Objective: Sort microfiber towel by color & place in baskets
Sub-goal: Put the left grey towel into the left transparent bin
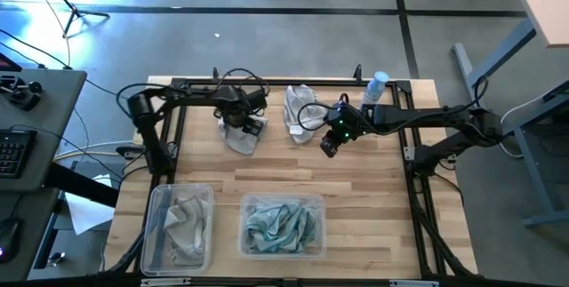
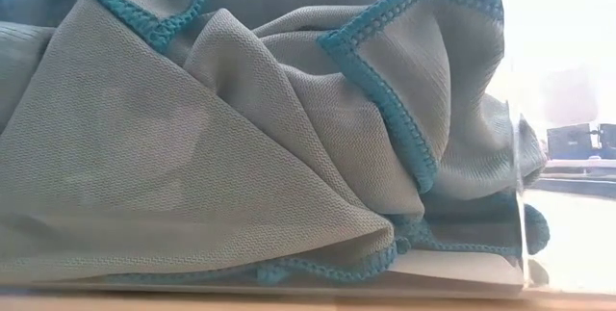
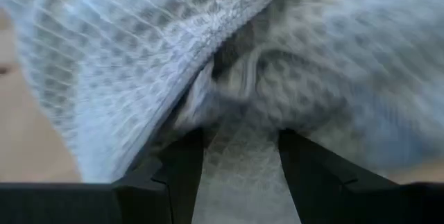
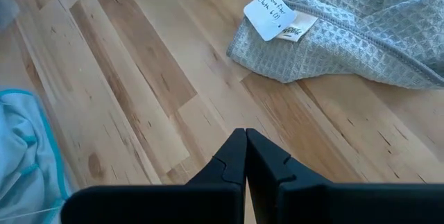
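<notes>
Between the spread fingers (image 3: 182, 175) of the left gripper (image 1: 242, 125), a grey waffle-weave towel (image 1: 240, 136) is straddled at the far side of the wooden table (image 1: 356, 180); its folds are bunched against and above the fingers, and almost everything beyond them is hidden in the left wrist view. Just beside that towel, toward the right arm, a second grey towel (image 4: 361, 30) is seen lying on the boards, with a handwritten white tag (image 4: 270, 14) at its near corner. The right gripper (image 4: 244, 156) is held above bare wood with its fingers pressed together and nothing between them; the tagged towel lies ahead of the fingertips, apart from them. A pale blue spray bottle (image 1: 376, 87) stands at the table's far edge, behind the right arm. At the near edge, grey-beige cloths are held in the narrower basket (image 1: 156, 200), and teal-edged cloths (image 2: 289, 128) in the wider basket (image 1: 244, 205). The low view is blocked almost wholly by those teal cloths pressed against the clear wall.
</notes>
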You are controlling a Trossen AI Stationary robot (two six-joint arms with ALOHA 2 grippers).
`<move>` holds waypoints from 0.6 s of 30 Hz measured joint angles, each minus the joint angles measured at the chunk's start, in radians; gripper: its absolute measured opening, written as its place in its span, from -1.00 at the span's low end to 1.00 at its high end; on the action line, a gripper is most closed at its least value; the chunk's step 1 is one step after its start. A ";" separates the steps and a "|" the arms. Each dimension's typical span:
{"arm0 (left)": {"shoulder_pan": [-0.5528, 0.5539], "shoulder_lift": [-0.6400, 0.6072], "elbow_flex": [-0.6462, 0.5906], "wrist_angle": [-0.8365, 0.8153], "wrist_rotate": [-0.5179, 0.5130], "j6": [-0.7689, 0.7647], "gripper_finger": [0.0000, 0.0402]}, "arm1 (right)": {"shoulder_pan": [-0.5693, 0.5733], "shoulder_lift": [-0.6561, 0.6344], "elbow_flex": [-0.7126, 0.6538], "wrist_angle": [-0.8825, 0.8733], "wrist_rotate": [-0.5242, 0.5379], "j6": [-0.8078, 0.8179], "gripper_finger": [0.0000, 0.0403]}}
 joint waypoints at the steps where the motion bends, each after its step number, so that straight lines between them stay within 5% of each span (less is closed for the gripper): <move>1: 0.000 0.021 0.000 0.000 0.001 0.000 -0.12 | 0.000 0.000 0.000 0.000 0.000 0.000 -1.00; 9: -0.001 0.105 0.007 0.006 0.016 0.056 -0.17 | 0.000 0.000 0.000 0.001 0.000 0.000 -1.00; 18: -0.011 -0.013 -0.007 0.001 0.018 0.089 -0.94 | 0.000 0.000 0.000 0.001 0.056 -0.023 -1.00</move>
